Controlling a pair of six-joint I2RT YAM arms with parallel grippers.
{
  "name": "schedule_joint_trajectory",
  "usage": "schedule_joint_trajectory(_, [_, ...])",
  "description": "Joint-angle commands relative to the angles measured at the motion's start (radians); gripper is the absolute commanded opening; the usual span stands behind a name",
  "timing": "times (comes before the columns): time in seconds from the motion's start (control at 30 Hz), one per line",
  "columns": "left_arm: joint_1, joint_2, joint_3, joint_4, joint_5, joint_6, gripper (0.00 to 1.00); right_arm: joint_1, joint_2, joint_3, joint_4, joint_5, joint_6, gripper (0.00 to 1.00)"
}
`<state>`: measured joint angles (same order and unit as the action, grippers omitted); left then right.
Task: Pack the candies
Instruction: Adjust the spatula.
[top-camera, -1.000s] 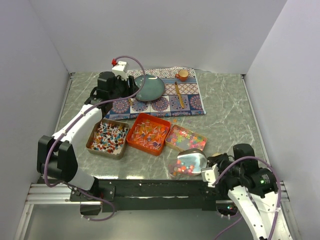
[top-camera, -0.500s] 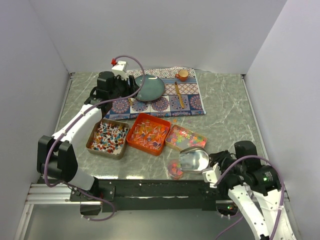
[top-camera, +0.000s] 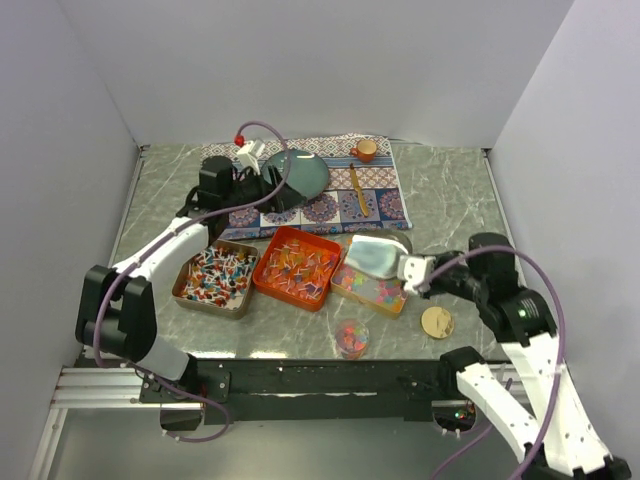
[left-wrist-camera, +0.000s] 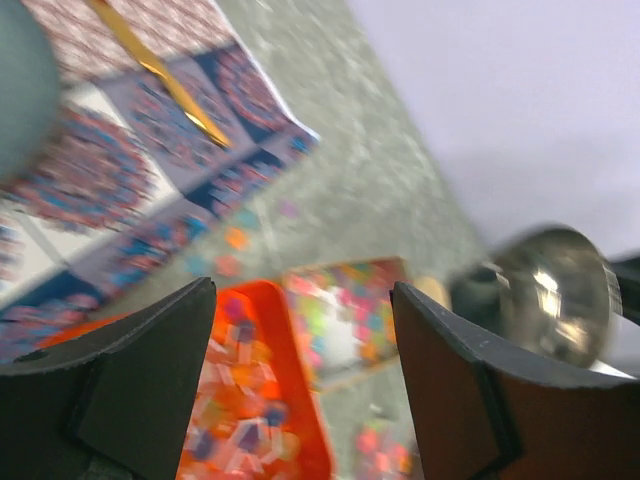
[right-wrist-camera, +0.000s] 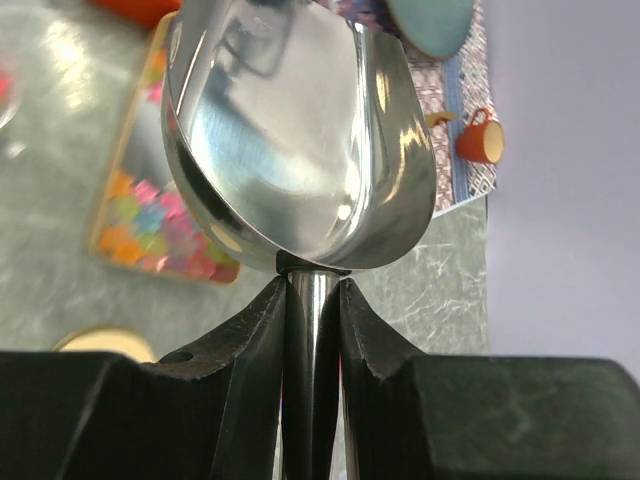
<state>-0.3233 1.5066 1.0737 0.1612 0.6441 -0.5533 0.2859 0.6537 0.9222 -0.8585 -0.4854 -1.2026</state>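
Note:
The candies lie in three trays: red-white-blue ones in the metal tray (top-camera: 213, 275), orange-red ones in the orange tray (top-camera: 296, 267), and pastel ones in the right tray (top-camera: 378, 290). A small clear cup (top-camera: 351, 337) near the front edge holds some candies. My right gripper (top-camera: 412, 272) is shut on the handle (right-wrist-camera: 312, 330) of the silver scoop (top-camera: 375, 257), which hangs empty above the pastel tray (right-wrist-camera: 150, 225). My left gripper (top-camera: 262, 180) is open and empty above the patterned mat. Its blurred view shows the orange tray (left-wrist-camera: 250, 420) and pastel tray (left-wrist-camera: 345, 320) below.
The patterned mat (top-camera: 385, 205) at the back holds a teal plate (top-camera: 300, 175), a small red cup (top-camera: 367, 150) and a gold knife (top-camera: 357, 190). A round gold lid (top-camera: 436, 321) lies right of the clear cup. White walls close in three sides.
My right gripper has carried the scoop from over the clear cup at the front edge to above the pastel tray. The cup and lid now show. My left gripper has shifted slightly right.

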Motion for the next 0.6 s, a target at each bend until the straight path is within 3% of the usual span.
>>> schedule_joint_trajectory(0.0, [-0.035, 0.041, -0.005, 0.141, 0.150, -0.149, 0.78, 0.050, 0.078, 0.003, 0.285, 0.047, 0.176, 0.00])
schedule_joint_trajectory(0.23, [-0.109, 0.136, 0.034, 0.164, 0.154, -0.180, 0.83, 0.120, 0.213, 0.012, 0.484, 0.073, 0.235, 0.00])
schedule_joint_trajectory(0.43, [-0.145, 0.208, 0.069, 0.196, 0.172, -0.206, 0.76, 0.174, 0.264, 0.017, 0.574, 0.091, 0.276, 0.00])
schedule_joint_trajectory(0.53, [-0.142, 0.244, 0.072, 0.236, 0.213, -0.244, 0.56, 0.179, 0.262, 0.032, 0.607, 0.077, 0.342, 0.00])
schedule_joint_trajectory(0.57, [-0.138, 0.259, 0.066, 0.286, 0.236, -0.275, 0.36, 0.179, 0.273, 0.043, 0.602, 0.076, 0.397, 0.00])
